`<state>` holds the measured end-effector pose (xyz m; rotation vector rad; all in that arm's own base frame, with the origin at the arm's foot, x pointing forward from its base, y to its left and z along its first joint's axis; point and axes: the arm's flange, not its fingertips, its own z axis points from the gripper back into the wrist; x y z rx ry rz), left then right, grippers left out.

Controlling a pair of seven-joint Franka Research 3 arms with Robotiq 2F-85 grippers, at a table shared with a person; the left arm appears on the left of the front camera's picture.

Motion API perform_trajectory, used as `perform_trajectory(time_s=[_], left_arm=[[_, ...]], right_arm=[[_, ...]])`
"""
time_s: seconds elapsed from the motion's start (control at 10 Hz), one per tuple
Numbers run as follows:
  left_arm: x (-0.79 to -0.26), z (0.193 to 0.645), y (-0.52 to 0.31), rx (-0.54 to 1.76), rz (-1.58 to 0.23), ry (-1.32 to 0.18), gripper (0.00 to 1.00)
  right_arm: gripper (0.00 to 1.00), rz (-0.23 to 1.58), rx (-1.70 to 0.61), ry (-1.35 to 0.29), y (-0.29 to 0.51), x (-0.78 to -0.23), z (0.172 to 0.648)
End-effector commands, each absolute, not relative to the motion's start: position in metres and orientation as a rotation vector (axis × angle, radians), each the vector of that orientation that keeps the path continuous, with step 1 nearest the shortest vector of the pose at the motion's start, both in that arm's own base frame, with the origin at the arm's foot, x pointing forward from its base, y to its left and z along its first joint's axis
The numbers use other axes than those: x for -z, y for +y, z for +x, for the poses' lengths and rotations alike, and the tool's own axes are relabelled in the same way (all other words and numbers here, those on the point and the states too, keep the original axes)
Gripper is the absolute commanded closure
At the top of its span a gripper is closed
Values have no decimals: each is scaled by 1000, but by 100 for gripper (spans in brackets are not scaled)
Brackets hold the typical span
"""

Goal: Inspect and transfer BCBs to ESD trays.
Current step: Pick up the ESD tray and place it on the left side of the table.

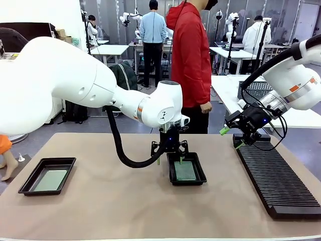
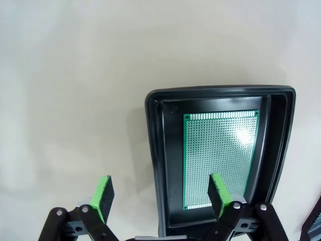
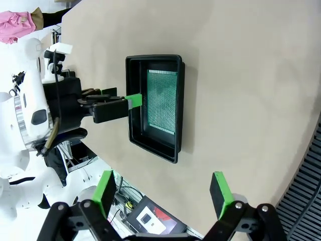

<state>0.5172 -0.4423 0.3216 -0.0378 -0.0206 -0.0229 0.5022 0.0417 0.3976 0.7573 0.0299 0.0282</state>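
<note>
Two black ESD trays lie on the tan table. The centre tray (image 1: 200, 177) (image 2: 159, 150) (image 3: 136, 125) holds a green BCB (image 1: 184, 170) (image 2: 219, 158) (image 3: 161, 100). The left tray (image 1: 30, 182) holds another BCB (image 1: 50, 179). My left gripper (image 1: 169, 158) (image 2: 160, 196) hangs open and empty over the centre tray's near-left rim, one finger above the board and the other outside the tray. Its green pad (image 3: 133, 100) shows at that tray's edge. My right gripper (image 1: 231, 138) (image 3: 163, 191) is open and empty in the air above the rack's far end.
A long black ribbed rack (image 1: 276, 178) (image 3: 306, 186) runs along the table's right side. A person in a red top (image 1: 190, 55) stands at the far edge, one hand (image 1: 204, 107) hanging down. Bare table lies between the trays and along the front.
</note>
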Motion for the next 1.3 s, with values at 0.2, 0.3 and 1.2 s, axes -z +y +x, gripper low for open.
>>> perform_trajectory(time_s=[0.2,0.3,1.2], left_arm=[[-306,515,-446,-11,-32,-59,0],[-303,515,-446,-9,-36,-58,0],[-304,518,-446,18,-47,-24,0]], right_arm=[[0,736,-14,38,43,-400,501],[0,736,-14,38,43,-400,501],[0,736,-14,38,43,-400,501]])
